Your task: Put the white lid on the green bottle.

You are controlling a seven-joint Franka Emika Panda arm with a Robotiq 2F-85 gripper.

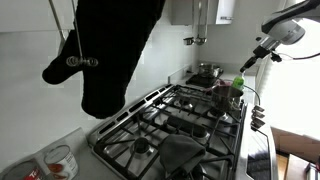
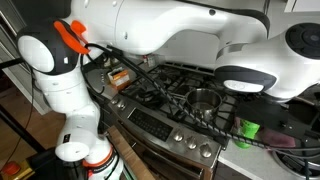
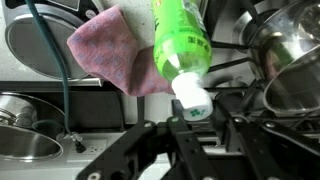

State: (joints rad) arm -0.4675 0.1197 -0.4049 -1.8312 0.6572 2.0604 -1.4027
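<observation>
In the wrist view, the lid (image 3: 193, 100) sits at the mouth of the bottle (image 3: 180, 40), just ahead of the hand (image 3: 190, 128). A cloth (image 3: 112, 55) lies left of the bottle and a pot (image 3: 290, 70) right of it. In an exterior view, the bottle (image 1: 237, 90) is held in the gripper above the counter.

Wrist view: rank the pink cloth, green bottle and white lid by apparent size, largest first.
1. pink cloth, partly hidden behind the bottle
2. green bottle, its far end cut off by the frame
3. white lid, clearly smallest
</observation>
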